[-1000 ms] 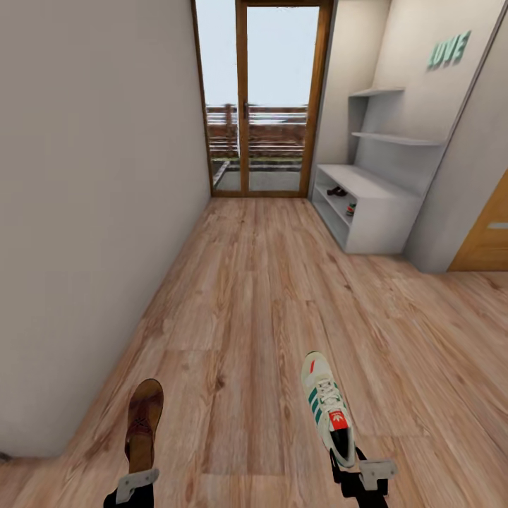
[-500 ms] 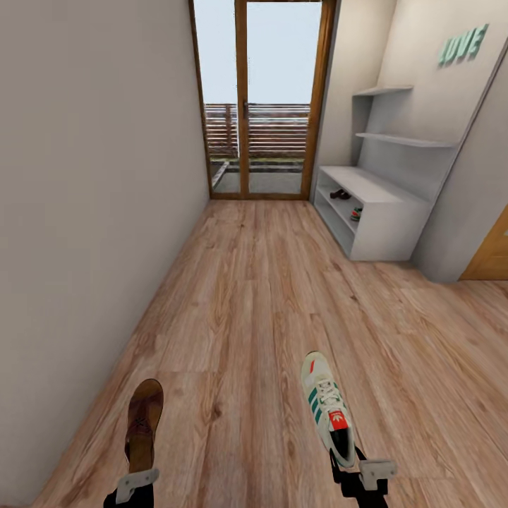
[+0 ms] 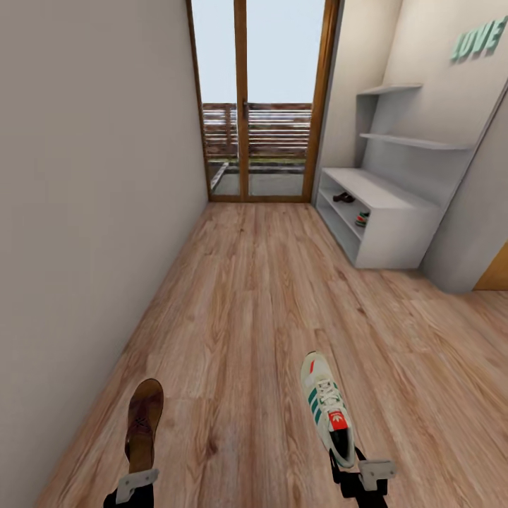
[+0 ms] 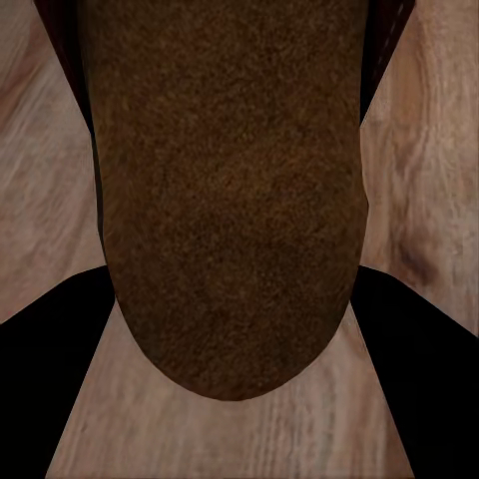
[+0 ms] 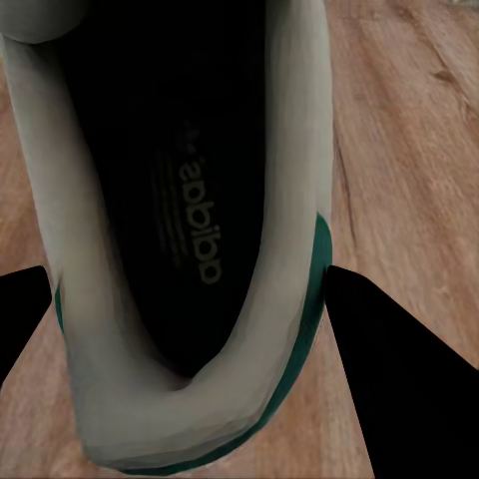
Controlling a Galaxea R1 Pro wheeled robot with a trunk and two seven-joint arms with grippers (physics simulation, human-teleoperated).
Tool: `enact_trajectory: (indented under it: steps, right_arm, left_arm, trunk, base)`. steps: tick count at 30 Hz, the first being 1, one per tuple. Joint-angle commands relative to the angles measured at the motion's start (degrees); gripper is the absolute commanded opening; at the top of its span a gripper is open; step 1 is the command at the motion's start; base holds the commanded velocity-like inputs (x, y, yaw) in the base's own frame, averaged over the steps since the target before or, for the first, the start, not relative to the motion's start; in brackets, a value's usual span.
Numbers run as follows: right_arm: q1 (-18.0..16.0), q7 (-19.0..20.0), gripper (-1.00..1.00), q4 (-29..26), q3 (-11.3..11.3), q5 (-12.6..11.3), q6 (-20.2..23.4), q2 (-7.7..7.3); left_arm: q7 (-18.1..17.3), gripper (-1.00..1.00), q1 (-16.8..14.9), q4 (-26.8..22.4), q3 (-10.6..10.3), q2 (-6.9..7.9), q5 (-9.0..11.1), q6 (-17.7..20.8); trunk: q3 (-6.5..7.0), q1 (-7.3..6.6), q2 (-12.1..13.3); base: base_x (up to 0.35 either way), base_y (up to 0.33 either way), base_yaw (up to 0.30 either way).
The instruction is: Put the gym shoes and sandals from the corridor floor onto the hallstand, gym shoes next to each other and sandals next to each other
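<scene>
Hallstand [image 3: 384, 212] sits nearer than before, sandal [image 3: 144, 423] and sneaker [image 3: 326, 407] still carried.

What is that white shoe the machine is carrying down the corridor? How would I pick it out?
Start at the glass door at the corridor's end and come back along the wood floor to the two arms. The right gripper holds a gym shoe by its heel: white, green stripes, red-orange tongue patch. The left gripper holds a plain brown sandal.
</scene>
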Motion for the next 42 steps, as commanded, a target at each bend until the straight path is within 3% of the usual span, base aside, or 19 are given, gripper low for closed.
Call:
enact_trajectory:
  steps: [1, 42]
  right_arm:
    - [-0.04, 0.07, -1.0, 0.03, -0.5, 0.53, -0.18, 0.01]
    - [-0.04, 0.11, -1.0, 0.03, -0.48, 0.61, -0.18, 0.01]
  left_arm:
    - [-0.44, -1.0, -0.04, 0.01, 0.49, -0.03, -0.27, -0.15]
    - [-0.44, -1.0, -0.04, 0.01, 0.49, -0.03, -0.19, -0.16]
  trunk:
    - [-0.05, 0.02, -0.02]
    - [-0.05, 0.02, -0.02]
  base:
    - [0.339, 0.0, 0.0]
    - [0.339, 0.0, 0.0]
